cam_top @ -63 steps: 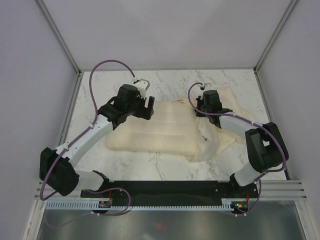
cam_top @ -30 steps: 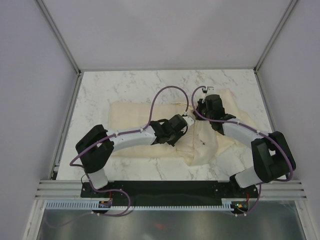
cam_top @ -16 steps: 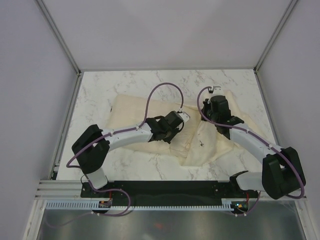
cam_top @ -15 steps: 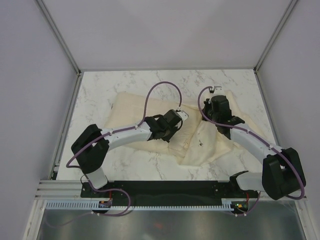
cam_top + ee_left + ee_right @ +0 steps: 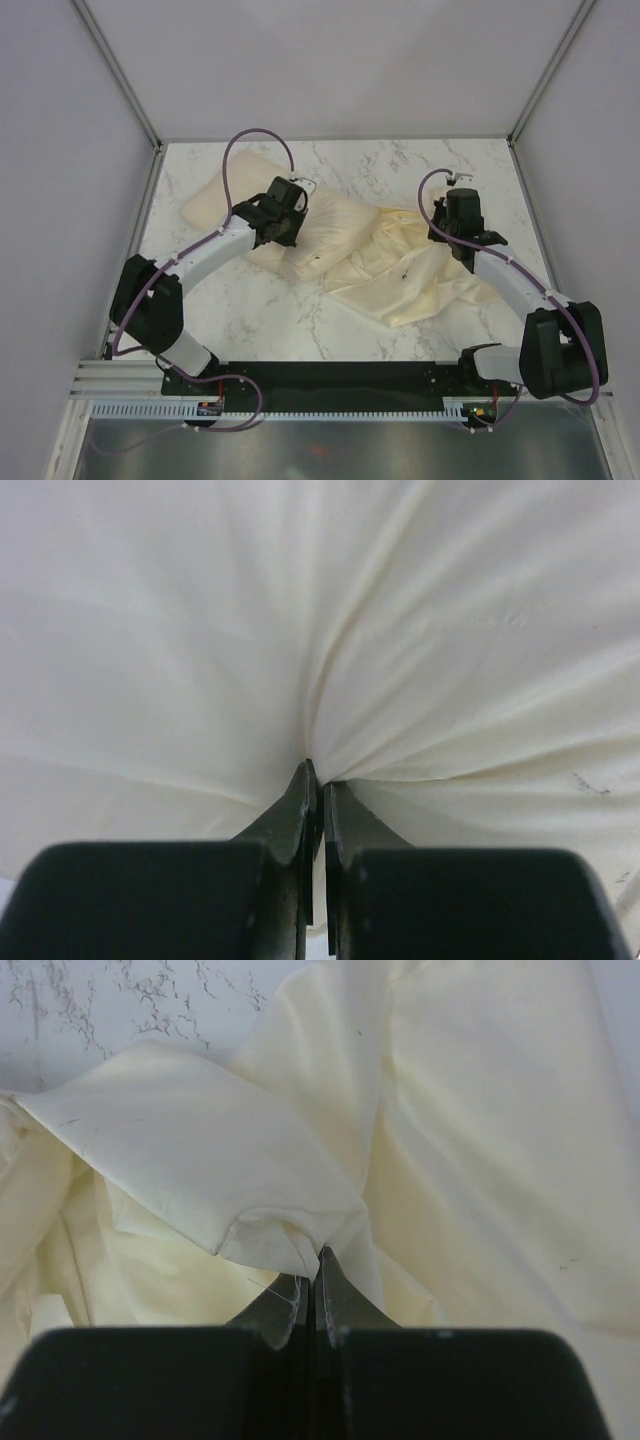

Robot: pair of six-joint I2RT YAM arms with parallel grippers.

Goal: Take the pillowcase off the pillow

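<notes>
Pillow lay aslant across the left half of the marble surface, its far-left corner near the left edge, with bare marble in front of it and behind it. Its cream cover filled the left wrist view, drawn into radiating creases that ran to the left fingers. Those fingers were pressed together on a tight pinch of the pillow's fabric, on its upper side towards the right end. That right end met the pillowcase; whether any of it sat inside the sack could not be told. The pillowcase sprawled limp and rumpled over the centre-right of the surface, a small dark mark on it, its near edge well short of the front rail, with open marble on its near-left side. At its far-right side the right fingers were closed, nipping a folded edge of the thin cloth, with veined marble showing just beyond that fold.
</notes>
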